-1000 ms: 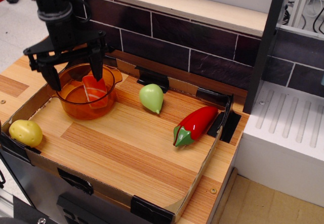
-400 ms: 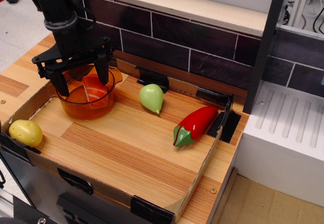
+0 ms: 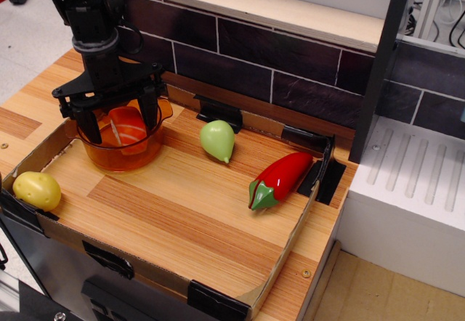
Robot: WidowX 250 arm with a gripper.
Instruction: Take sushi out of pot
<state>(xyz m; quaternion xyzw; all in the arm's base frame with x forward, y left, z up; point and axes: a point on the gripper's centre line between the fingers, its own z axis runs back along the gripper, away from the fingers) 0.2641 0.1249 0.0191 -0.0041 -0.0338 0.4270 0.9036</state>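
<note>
Single-arm pick, overhead-oblique view. The gripper (image 3: 120, 123) was shown lowered into the pot (image 3: 120, 155) at the far left corner of the desk (image 3: 182, 219), its two black fingers (image 3: 152, 112) spread apart, one just inside the left wall and one at the right wall. Compared with the views taken a second and less than half a second before, the gripper had been brought down and slightly rightward, so that its fingers, formerly above the rim, now bracketed the sushi (image 3: 124, 123). The sushi was seen lying inside the pot, orange-red top uppermost, between the fingers; contact could not be confirmed, and no grip had yet been made. It was judged that the approach was nearly complete and that closing on the sushi was the step in hand.

Free room was limited on the far side by the raised desk rim and the dark tiled wall (image 3: 290, 67), and on the left by the cardboard edging. Open board was available toward the middle and near edge. A green pear (image 3: 218, 140) lay near the far edge, a red chili pepper (image 3: 280, 179) toward the right edge, and a yellow potato (image 3: 37, 189) at the near left corner, all well apart from the pot.
</note>
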